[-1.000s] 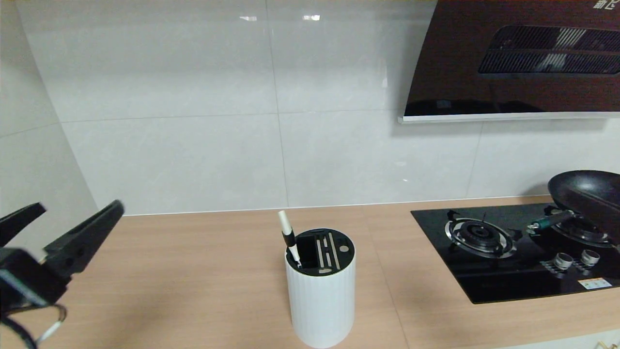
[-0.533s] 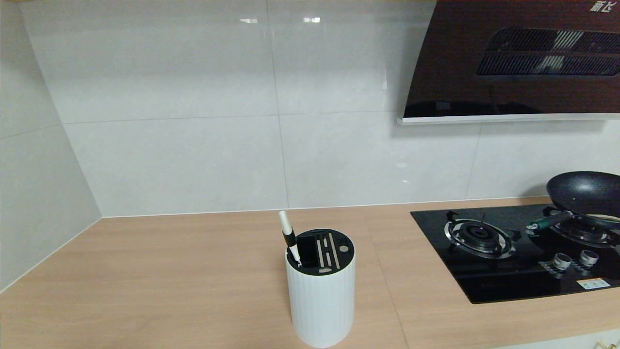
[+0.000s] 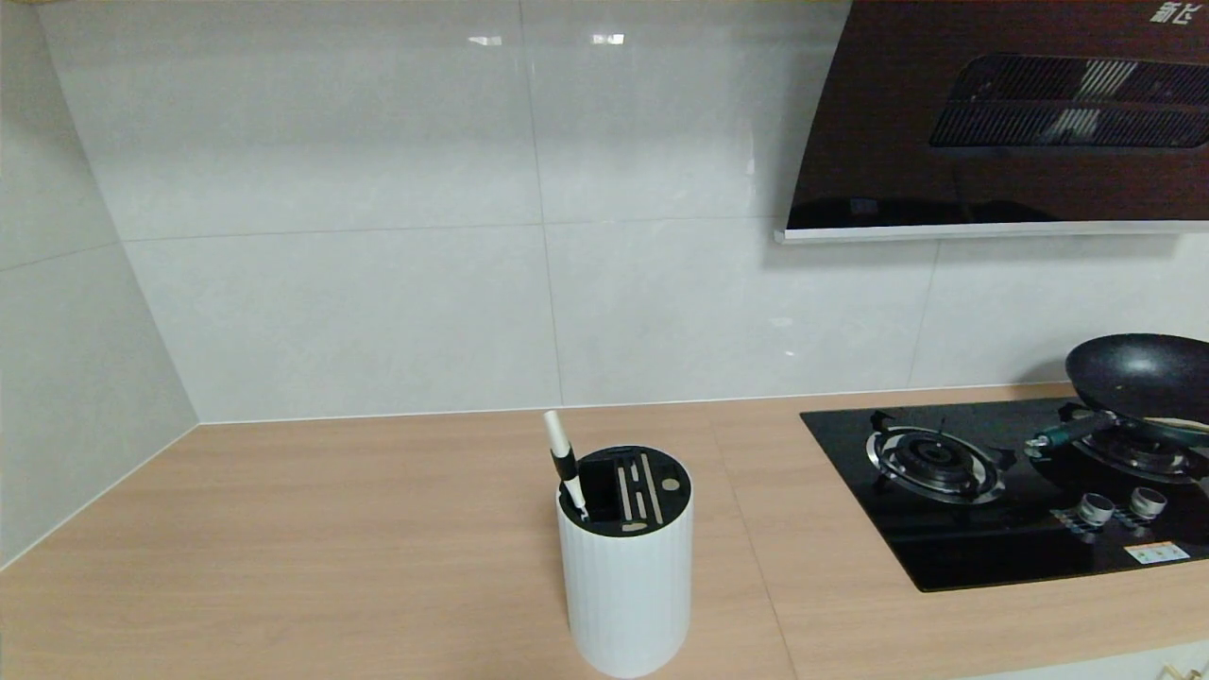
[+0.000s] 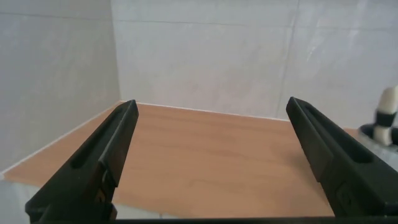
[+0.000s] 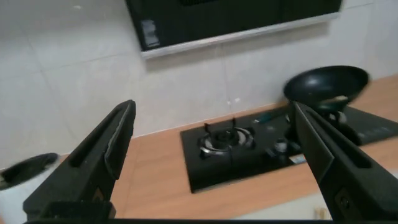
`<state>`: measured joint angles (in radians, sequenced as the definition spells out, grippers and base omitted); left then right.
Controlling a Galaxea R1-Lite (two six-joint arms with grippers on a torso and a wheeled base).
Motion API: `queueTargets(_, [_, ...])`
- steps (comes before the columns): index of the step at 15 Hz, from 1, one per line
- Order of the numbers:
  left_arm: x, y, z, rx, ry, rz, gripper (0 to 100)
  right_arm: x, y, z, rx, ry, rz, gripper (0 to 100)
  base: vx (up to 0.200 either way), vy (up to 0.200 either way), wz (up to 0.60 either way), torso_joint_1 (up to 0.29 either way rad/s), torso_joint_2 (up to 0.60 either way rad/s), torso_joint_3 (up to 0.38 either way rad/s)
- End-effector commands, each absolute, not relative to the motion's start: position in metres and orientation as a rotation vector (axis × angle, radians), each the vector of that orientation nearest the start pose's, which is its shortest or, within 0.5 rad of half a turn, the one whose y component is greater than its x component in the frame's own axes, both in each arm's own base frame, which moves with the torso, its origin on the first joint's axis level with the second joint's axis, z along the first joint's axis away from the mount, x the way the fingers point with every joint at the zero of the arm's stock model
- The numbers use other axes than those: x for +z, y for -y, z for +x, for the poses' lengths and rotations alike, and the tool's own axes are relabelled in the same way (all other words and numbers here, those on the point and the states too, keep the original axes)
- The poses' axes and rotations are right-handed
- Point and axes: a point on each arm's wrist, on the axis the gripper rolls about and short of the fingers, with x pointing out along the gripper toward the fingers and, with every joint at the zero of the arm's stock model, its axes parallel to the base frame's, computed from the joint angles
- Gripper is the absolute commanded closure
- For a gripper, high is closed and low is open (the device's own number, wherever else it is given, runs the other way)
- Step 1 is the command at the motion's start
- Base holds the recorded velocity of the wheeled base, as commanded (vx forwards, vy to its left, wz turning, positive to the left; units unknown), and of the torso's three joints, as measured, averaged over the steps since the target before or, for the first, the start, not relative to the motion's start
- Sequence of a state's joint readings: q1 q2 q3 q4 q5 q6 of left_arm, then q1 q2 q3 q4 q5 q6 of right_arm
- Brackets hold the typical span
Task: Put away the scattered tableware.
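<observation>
While both arms are hanging back at the near edge of the wooden counter [image 3: 331, 529], we are holding the left gripper [image 4: 211, 155] with its fingers spread wide apart. We are holding the right gripper [image 5: 214, 162] just as wide. The white utensil holder [image 3: 625, 576] is standing ahead of and between the two grippers, well apart from both. A black-and-white handled utensil [image 3: 563, 463] is sitting in the holder, leaning out of a slot on the side toward the left gripper. The black gas stove [image 5: 249, 152] is lying ahead of the right gripper, and a dark pan [image 5: 326, 87] is resting on its far burner.
</observation>
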<state>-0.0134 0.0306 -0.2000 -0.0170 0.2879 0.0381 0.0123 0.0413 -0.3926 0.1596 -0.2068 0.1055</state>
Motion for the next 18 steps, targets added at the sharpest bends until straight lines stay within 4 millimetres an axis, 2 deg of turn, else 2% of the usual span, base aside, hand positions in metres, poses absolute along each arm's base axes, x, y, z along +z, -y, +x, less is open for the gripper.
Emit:
queueTargets(1, [0.102, -0.006, -0.032, 0.256, 0.102, 0.023, 0, 0.140, 0.005, -0.056, -0.208, 0.155, 0.119, 0, 0.000, 0.000, 0.00, 0.000, 0.00, 0.000])
queueTargets(2, [0.085, -0.005, -0.025, 0.244, 0.057, 0.035, 0, 0.130, 0.005, -0.050, -0.227, 0.122, 0.116, 0, 0.000, 0.000, 0.00, 0.000, 0.00, 0.000])
queueTargets(3, [0.081, -0.005, -0.024, 0.240, 0.047, 0.023, 0, 0.121, 0.005, -0.044, -0.236, 0.103, 0.116, 0, 0.000, 0.000, 0.00, 0.000, 0.00, 0.000])
queueTargets(7, [0.079, -0.002, -0.023, 0.081, 0.032, -0.032, 0, 0.080, 0.005, -0.023, -0.228, 0.050, 0.039, 0, 0.000, 0.000, 0.00, 0.000, 0.00, 0.000])
queueTargets(10, [0.076, 0.000, -0.023, 0.012, 0.003, 0.006, 0, 0.080, 0.004, -0.023, -0.184, 0.042, 0.028, 0, 0.000, 0.000, 0.00, 0.000, 0.00, 0.000])
queueTargets(11, [0.076, 0.000, -0.023, 0.000, 0.002, 0.012, 0, 0.076, 0.001, -0.023, -0.064, -0.006, -0.003, 0, 0.000, 0.000, 0.00, 0.000, 0.00, 0.000])
queueTargets(12, [0.075, 0.000, -0.023, -0.002, 0.000, 0.023, 0, 0.076, 0.001, -0.023, -0.043, -0.008, -0.037, 0, 0.000, 0.000, 0.00, 0.000, 0.00, 0.000])
queueTargets(18, [0.075, 0.000, -0.023, -0.002, -0.002, 0.023, 0, 0.076, 0.001, -0.023, -0.043, -0.002, -0.029, 0, 0.000, 0.000, 0.00, 0.000, 0.00, 0.000])
